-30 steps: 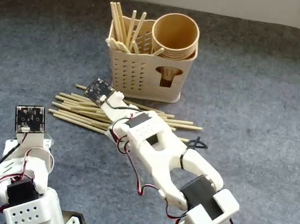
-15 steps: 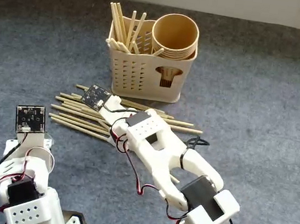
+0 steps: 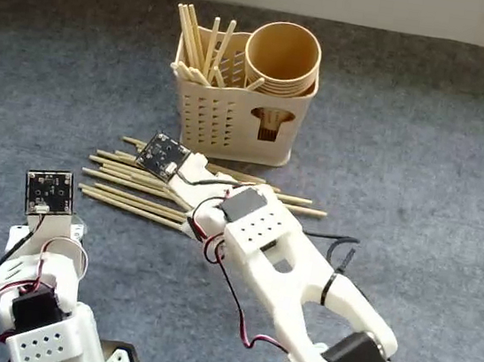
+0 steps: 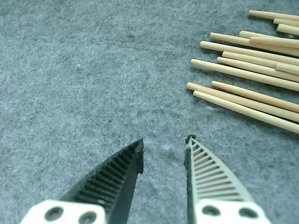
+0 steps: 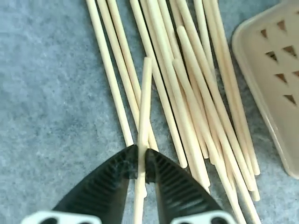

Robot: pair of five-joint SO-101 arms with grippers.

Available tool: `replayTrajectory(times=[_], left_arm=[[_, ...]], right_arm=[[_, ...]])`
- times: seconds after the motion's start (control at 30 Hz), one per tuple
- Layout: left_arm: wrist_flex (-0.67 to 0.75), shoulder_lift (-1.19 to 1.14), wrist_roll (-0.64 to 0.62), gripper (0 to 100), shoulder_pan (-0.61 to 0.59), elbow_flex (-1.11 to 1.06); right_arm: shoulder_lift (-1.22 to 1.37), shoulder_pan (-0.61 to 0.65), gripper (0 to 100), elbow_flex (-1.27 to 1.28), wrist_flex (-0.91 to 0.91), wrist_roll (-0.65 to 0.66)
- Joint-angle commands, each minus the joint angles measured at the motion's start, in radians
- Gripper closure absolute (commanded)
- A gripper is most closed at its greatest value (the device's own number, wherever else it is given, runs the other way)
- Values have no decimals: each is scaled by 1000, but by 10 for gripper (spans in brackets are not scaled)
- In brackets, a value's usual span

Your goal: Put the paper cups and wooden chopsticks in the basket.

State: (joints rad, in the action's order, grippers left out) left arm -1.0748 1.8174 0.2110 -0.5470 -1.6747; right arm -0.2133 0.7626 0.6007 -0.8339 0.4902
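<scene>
High cam overhead; 2 wrist cams close, all share chopsticks (image 3: 123,170).

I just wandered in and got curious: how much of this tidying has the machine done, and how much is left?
Done: stacked paper cups and several chopsticks stand in the basket. In hand: the right gripper is shut on one chopstick from the loose pile; the left gripper hangs open beside that pile. Left: the rest of the pile, lying on the carpet.
</scene>
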Motion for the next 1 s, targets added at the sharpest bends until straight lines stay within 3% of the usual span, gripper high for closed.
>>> replayTrajectory(times=[0.0,0.37,0.7,0.97], left_arm=[[14,7,-6,843,-7,-21],[14,7,-6,843,-5,-21],[14,7,-6,843,-5,-21],[14,7,-6,843,-5,-21]], right_arm=[[-134,-7,993,10,-5,-78],[-421,-7,993,50,-5,-419],[-570,-12,993,41,13,-479],[-656,-15,993,41,274,-470]])
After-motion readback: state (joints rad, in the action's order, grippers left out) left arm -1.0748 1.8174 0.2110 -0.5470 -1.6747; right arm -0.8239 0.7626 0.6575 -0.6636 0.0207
